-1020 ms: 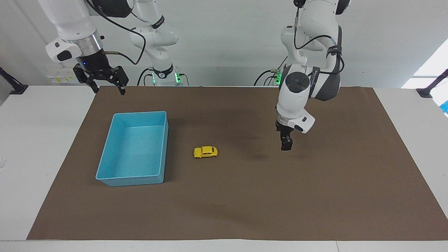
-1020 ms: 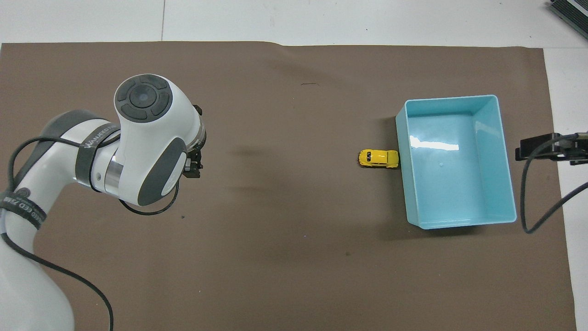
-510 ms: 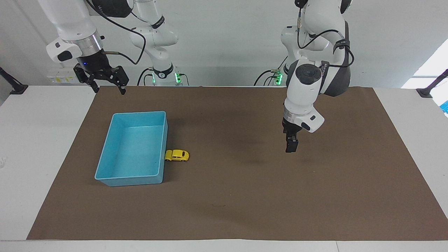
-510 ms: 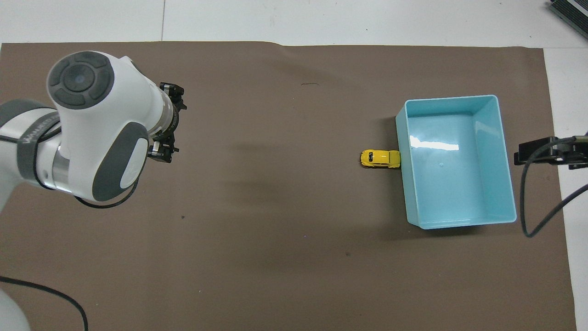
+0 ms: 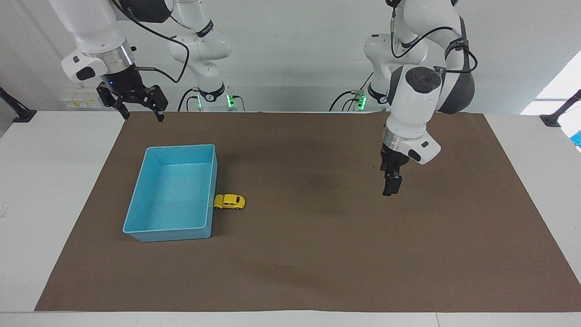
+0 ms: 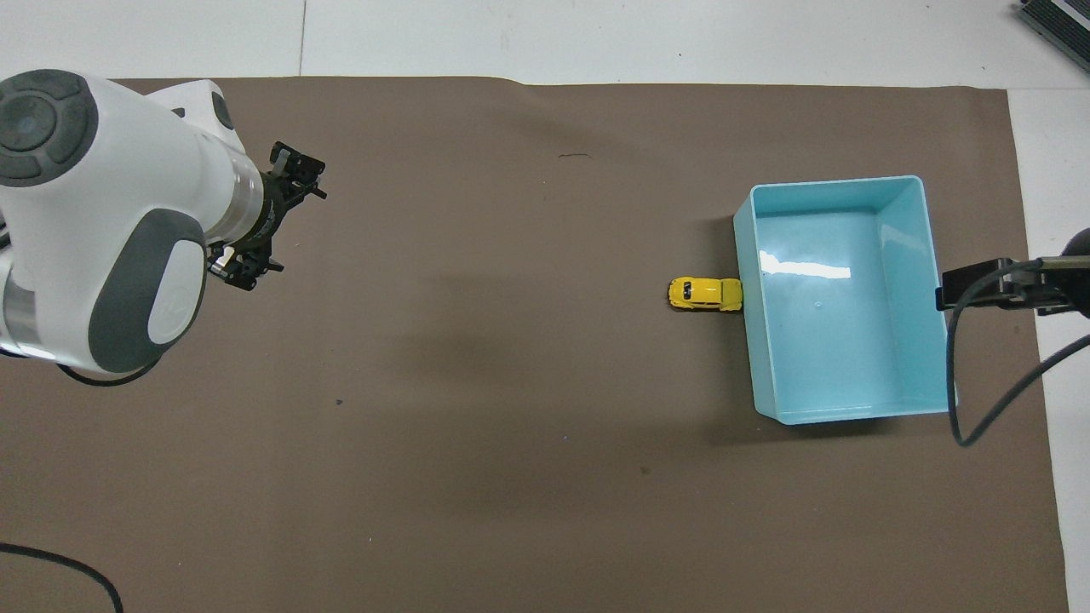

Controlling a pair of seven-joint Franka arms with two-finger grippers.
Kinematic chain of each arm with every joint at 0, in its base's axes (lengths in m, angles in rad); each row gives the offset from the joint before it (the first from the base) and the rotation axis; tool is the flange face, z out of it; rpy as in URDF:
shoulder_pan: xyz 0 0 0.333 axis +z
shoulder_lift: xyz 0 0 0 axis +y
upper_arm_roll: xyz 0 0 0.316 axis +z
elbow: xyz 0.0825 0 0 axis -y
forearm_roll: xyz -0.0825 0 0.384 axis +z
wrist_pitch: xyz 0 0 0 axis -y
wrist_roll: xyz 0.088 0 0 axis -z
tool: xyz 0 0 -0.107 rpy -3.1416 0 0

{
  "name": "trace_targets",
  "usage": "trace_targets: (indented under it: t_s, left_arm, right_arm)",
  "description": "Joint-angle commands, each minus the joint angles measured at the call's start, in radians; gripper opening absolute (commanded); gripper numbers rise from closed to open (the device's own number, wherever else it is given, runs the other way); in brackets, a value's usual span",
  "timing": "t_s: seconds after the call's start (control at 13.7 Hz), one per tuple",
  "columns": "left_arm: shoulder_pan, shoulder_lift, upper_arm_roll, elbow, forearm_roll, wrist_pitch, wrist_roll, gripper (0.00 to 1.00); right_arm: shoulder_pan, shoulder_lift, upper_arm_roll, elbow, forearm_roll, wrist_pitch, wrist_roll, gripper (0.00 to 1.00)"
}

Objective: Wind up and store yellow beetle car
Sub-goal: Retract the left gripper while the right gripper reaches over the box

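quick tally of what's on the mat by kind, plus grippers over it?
Car: 1, yellow, against the bin's wall
Bin: 1, blue, nothing in it
Mat: 1, brown
Grippers: 2, left gripper over bare mat, right gripper raised near the mat's edge by the robots; both open, holding nothing
Total: 5

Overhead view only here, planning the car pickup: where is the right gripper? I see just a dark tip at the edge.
Observer: The right gripper hangs high above the brown mat near its edge, open and empty, at the right arm's end.
Operator: Is the left gripper on the mat?
Observer: No, the left gripper hangs clear above the brown mat, empty.
Operator: And the car?
Observer: The small yellow beetle car stands on its wheels, one end against the light blue plastic bin's wall.
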Motion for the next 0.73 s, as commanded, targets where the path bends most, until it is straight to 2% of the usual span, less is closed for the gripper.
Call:
trace_targets:
  t_s: [0.0,0.15,0.44,0.66]
  left_arm:
    - [0.045,-0.007,-0.01,0.018,-0.02,-0.044,0.21,1.0]
    - [0.053,-0.014,-0.007,0.013,-0.02,-0.051,0.353,1.0]
    - [0.105,-0.022,-0.004,0.009,-0.02,-0.092,0.628,1.0]
    - [0.14,-0.031,-0.004,0.002,-0.02,-0.094,0.772,1.0]
  right_arm:
    - [-0.001,-0.012,0.021,-0.003,0.017,-0.01,-0.035,1.0]
    - [0.002,-0.015,0.021,-0.004,0.063,-0.01,-0.044,1.0]
    - [0.004,-0.018,0.06,-0.004,0.067,-0.01,-0.146,1.0]
    - [0.004,-0.018,0.097,-0.004,0.067,-0.007,-0.153,1.0]
